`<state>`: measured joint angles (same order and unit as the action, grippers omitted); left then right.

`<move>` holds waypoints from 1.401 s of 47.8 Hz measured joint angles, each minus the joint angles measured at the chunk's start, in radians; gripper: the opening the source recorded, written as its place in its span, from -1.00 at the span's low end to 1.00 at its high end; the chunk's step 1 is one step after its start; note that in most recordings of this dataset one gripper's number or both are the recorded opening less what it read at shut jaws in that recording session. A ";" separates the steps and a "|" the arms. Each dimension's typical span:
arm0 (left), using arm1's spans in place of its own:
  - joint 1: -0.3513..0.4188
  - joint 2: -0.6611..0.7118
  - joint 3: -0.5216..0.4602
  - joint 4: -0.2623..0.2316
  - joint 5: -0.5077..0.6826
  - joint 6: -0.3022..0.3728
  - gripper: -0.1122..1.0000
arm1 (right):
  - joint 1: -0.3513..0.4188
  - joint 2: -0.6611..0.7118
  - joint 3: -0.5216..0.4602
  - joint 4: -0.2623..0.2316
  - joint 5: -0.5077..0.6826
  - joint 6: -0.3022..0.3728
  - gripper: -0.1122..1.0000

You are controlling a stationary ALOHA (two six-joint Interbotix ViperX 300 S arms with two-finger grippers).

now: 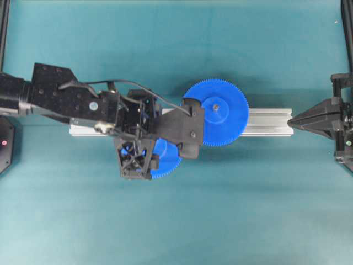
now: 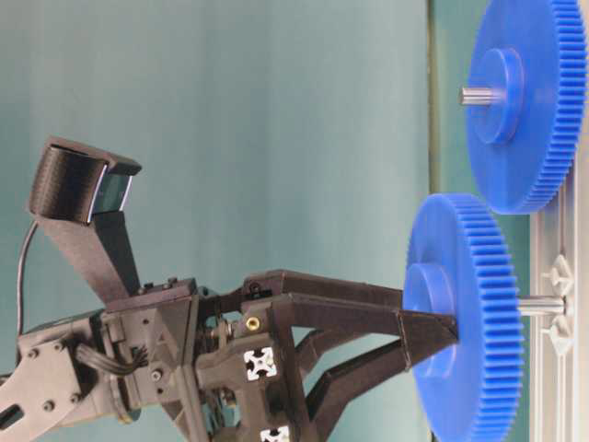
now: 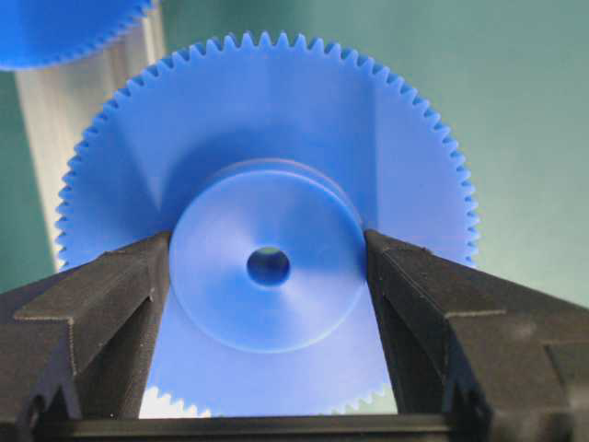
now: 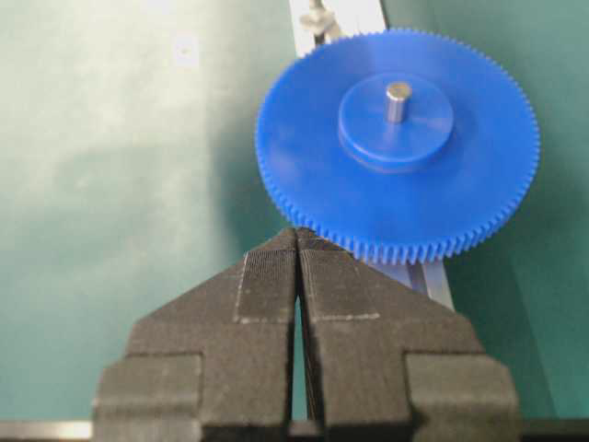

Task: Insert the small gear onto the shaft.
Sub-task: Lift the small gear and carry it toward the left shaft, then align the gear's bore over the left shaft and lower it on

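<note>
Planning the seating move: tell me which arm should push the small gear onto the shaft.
Left. Its gripper has its jaws closed on the hub of the small gear, which is off to one side of the shaft. The right gripper is shut, empty, and off at the rail's far end.

Small gear point(image 1: 167, 160) mostly hidden under left claw point(image 1: 190, 122) overhead; shaft point(image 2: 541, 306) tip hidden behind gear.

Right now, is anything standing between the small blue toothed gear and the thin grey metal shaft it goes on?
Nothing visible does. The left gripper holds the small blue plastic gear by its hub, and the thin grey metal shaft stands off to one side of the gear, with only open space around it.
</note>
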<state>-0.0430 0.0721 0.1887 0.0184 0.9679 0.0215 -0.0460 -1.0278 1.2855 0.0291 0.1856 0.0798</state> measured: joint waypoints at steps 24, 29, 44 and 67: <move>0.081 -0.002 0.000 0.002 0.000 0.084 0.46 | 0.002 0.002 0.006 0.000 0.000 0.000 -0.76; 0.092 -0.002 -0.002 0.002 0.000 0.098 0.46 | 0.000 0.002 0.006 0.000 -0.002 0.000 -0.76; 0.123 0.000 0.000 0.002 -0.005 0.124 0.46 | 0.000 0.000 0.008 0.000 -0.002 0.006 -0.76; 0.127 0.028 0.000 0.002 -0.034 0.129 0.46 | 0.000 0.000 0.009 0.000 -0.002 0.012 -0.76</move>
<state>0.0844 0.0997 0.1887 0.0199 0.9342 0.1503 -0.0460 -1.0278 1.2947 0.0291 0.1841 0.0920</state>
